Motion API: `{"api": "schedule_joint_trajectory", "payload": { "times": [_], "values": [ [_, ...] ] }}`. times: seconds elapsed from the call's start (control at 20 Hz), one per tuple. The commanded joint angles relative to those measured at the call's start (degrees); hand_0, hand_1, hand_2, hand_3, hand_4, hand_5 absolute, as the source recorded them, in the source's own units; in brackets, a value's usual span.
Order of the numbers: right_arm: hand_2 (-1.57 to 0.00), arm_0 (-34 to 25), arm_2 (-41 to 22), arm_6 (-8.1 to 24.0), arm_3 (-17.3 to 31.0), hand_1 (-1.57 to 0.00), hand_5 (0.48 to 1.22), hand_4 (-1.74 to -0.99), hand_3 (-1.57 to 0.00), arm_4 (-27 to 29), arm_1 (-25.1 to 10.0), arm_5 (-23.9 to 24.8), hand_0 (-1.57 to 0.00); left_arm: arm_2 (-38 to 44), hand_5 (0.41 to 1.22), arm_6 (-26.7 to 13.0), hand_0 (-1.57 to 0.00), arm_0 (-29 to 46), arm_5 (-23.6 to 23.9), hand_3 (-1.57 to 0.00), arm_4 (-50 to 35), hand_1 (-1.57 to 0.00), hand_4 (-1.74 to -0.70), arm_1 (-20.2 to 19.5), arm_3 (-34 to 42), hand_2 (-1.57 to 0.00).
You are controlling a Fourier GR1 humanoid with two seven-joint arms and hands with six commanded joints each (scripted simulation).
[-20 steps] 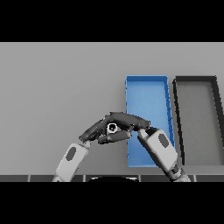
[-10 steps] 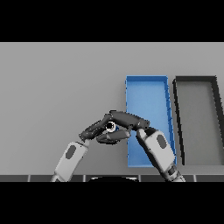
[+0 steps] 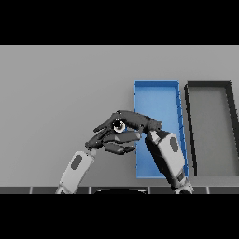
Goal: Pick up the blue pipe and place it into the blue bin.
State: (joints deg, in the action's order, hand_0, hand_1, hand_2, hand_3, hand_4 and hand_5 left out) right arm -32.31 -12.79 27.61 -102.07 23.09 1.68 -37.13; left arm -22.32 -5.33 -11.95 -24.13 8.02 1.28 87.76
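Looking down at the grey table [image 3: 56, 93], we see both hands meeting just left of the blue bin [image 3: 156, 91], at about 6 o'clock from the table's middle. Our right hand [image 3: 135, 121] reaches in from the 5 o'clock side, its white forearm lying across the lower part of the bin, with dark fingers stretched leftward past the bin's left wall. Between those fingers and the thumb sits a small round object with a pale ring and dark centre, which we take to be the end of the pipe [image 3: 118, 125]; its blue colour cannot be made out here. The right hand's fingers appear curled round it, clamped on it. Our left hand [image 3: 109, 140] comes up from 7 o'clock and lies directly under and against the right one, its fingers fairly straight and close together, pointing toward 3 o'clock; whether they touch the pipe we cannot tell. The pipe is outside the bin, just beside its left wall. A black bin [image 3: 210, 86] stands just right of the blue one, at 3 o'clock.
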Motion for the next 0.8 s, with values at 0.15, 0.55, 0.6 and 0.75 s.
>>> {"api": "schedule_joint_trajectory", "payload": {
  "times": [0.15,0.55,0.6,0.75],
  "values": [
    [-1.57,-8.1,5.4,6.1,-0.7,-1.57,1.221,-1.495,-1.57,11.7,-1.8,7.5,-1.57,-0.1,0.479,-1.0,0.00,0.4,-0.2,0.00,-0.1,0.00,-0.97,-0.4,0.8,0.00],
    [-1.57,-23.8,17.6,1.6,11.1,-1.57,1.221,-1.498,-1.57,11.8,-9.7,15.2,-1.57,-0.4,0.466,-0.8,0.00,1.5,-0.7,0.00,-0.4,0.00,-0.95,-1.3,3.2,0.00],
    [-1.57,-24.3,18.4,0.5,13.7,-1.57,1.221,-1.498,-1.57,8.9,-10.3,15.2,-1.57,-0.4,0.468,-0.9,0.00,2.0,-0.4,0.00,-0.3,0.00,-0.95,-1.4,3.5,0.00],
    [-1.57,-23.8,21.4,0.2,17.9,-1.57,1.221,-1.499,-1.57,4.9,-12.4,15.8,-1.57,0.6,0.474,-2.0,0.00,1.6,-0.5,0.00,-1.0,0.00,-0.95,-1.7,3.2,0.00]
  ]
}}
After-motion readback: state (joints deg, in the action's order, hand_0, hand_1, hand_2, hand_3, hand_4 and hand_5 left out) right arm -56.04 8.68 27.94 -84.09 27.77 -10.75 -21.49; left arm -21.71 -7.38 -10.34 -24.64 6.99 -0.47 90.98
